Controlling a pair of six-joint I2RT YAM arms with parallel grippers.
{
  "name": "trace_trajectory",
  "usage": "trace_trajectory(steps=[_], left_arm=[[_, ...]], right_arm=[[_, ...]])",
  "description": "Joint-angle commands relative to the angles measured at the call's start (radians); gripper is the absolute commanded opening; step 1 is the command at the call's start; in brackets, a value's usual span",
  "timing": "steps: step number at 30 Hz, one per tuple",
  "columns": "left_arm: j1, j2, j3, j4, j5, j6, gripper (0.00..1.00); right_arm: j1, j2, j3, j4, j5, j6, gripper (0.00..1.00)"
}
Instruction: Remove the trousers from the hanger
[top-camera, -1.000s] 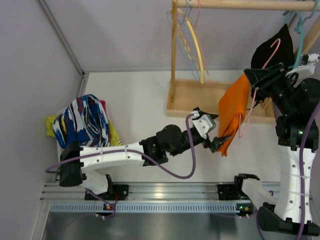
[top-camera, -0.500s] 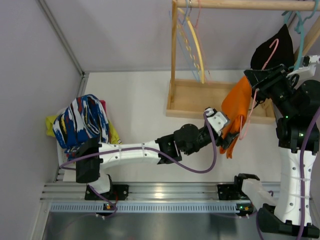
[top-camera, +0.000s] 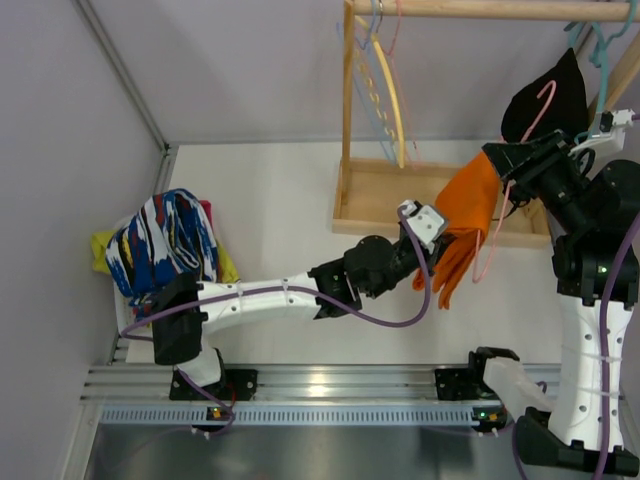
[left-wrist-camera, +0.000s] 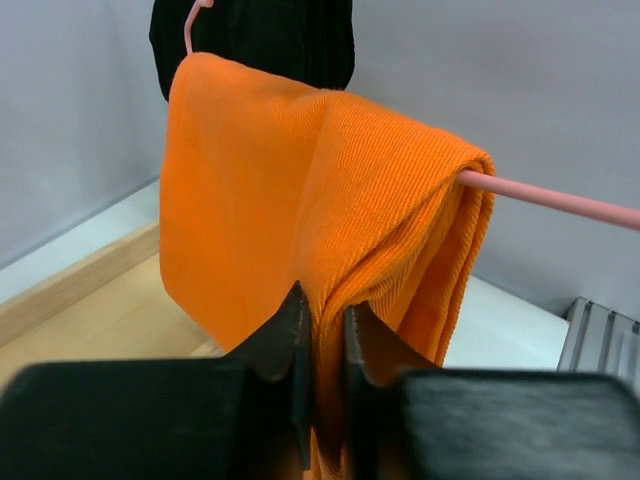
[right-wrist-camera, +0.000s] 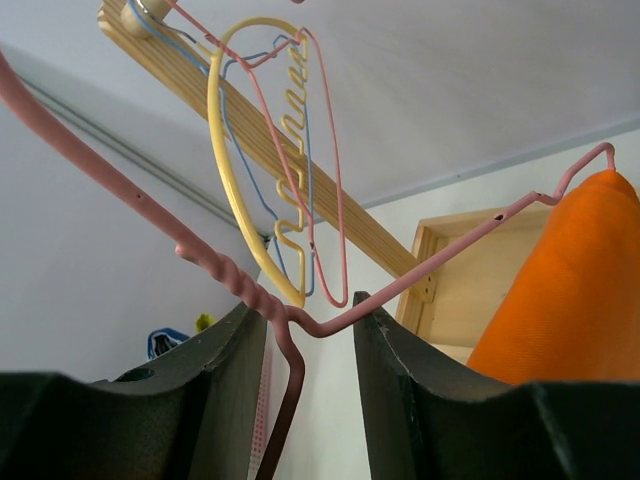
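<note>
We see the orange trousers (top-camera: 470, 200) folded over the bar of a pink hanger (top-camera: 497, 245), held in the air over the right side of the white worktop (top-camera: 270, 220). From the left wrist camera the cloth drapes thickly over the pink bar, with the two halves hanging down close together.

The left gripper (left-wrist-camera: 322, 325) is clenched on the trousers. Its two dark fingers pinch a fold of the orange cloth low down, below the bar, with almost no gap between them. The left arm reaches across the worktop from the near left corner to get there.

The right gripper (right-wrist-camera: 310, 335) grasps the pink hanger at the point where its twisted neck meets the shoulder wires. A finger touches the wire on either side. From above, this gripper sits at the top of the trousers, on the far right.

Behind the trousers stands a wooden rack (top-camera: 385, 195) with a rail across the top. A yellow hanger (top-camera: 397, 95) and some thinner ones hang from it. A black garment (top-camera: 555, 95) hangs at its right end.

Well apart, at the left edge of the worktop, lies a heap of clothes (top-camera: 165, 245), the top one blue and white.
</note>
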Motion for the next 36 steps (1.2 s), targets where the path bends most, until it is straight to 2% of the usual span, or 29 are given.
trace_trajectory(steps=[1, 2, 10, 16, 22, 36], left_arm=[[0.011, -0.008, 0.044, 0.053, -0.029, 0.011, 0.03], [0.01, -0.012, 0.05, 0.053, -0.029, 0.011, 0.0], [0.011, -0.084, 0.099, 0.047, -0.034, 0.06, 0.0], [0.029, -0.098, 0.226, -0.023, -0.019, 0.042, 0.0], [0.034, -0.086, 0.322, -0.037, -0.014, 0.057, 0.0], [0.034, -0.056, 0.598, -0.085, 0.0, 0.102, 0.0]], right_arm=[[0.015, -0.029, 0.053, 0.123, -0.067, 0.019, 0.0], [0.015, -0.027, 0.046, 0.125, -0.075, 0.017, 0.0], [0.015, -0.032, -0.039, 0.102, -0.148, -0.054, 0.0], [0.015, -0.046, -0.089, 0.079, -0.181, -0.12, 0.0], [0.015, -0.07, -0.2, 0.041, -0.127, -0.237, 0.0], [0.013, -0.059, -0.408, 0.064, -0.054, -0.361, 0.0]])
